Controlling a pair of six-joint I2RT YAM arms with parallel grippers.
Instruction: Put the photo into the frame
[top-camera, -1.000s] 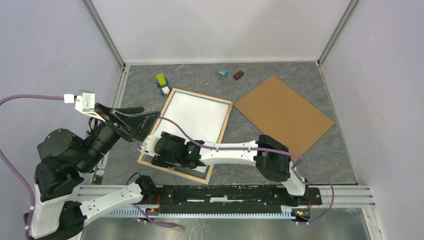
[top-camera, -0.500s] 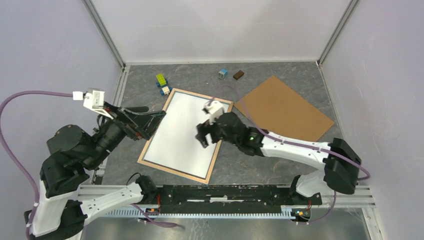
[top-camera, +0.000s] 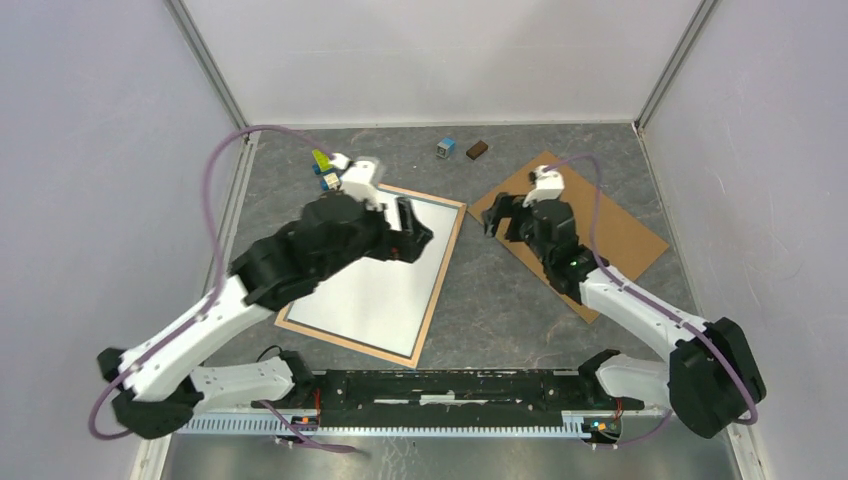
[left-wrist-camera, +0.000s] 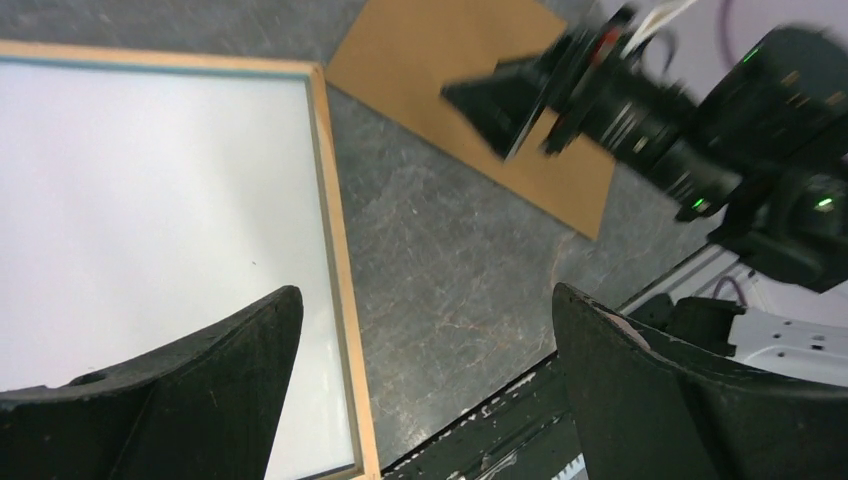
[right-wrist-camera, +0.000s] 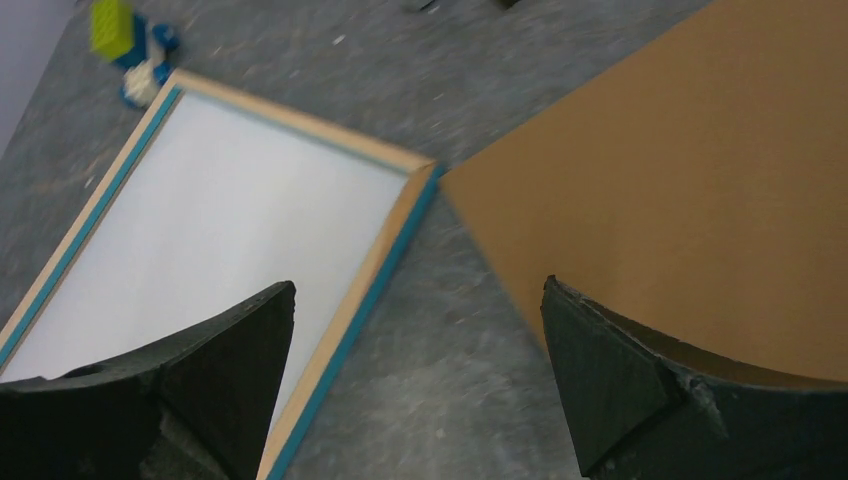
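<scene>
L gripper (left-wrist-camera: 425, 300) & R gripper (right-wrist-camera: 415, 290) both wide open, empty. With photo (left-wrist-camera: 150, 200) lying loose in frame (left-wrist-camera: 338, 250), a low L pass could drag it out.

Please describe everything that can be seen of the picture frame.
The frame is a thin rectangle, light wood-coloured on top with a blue strip along its edges. It lies flat and skewed on the grey table. The photo, white back up, fills its opening. The open left gripper hovers over its right edge; no touch is visible.
</scene>
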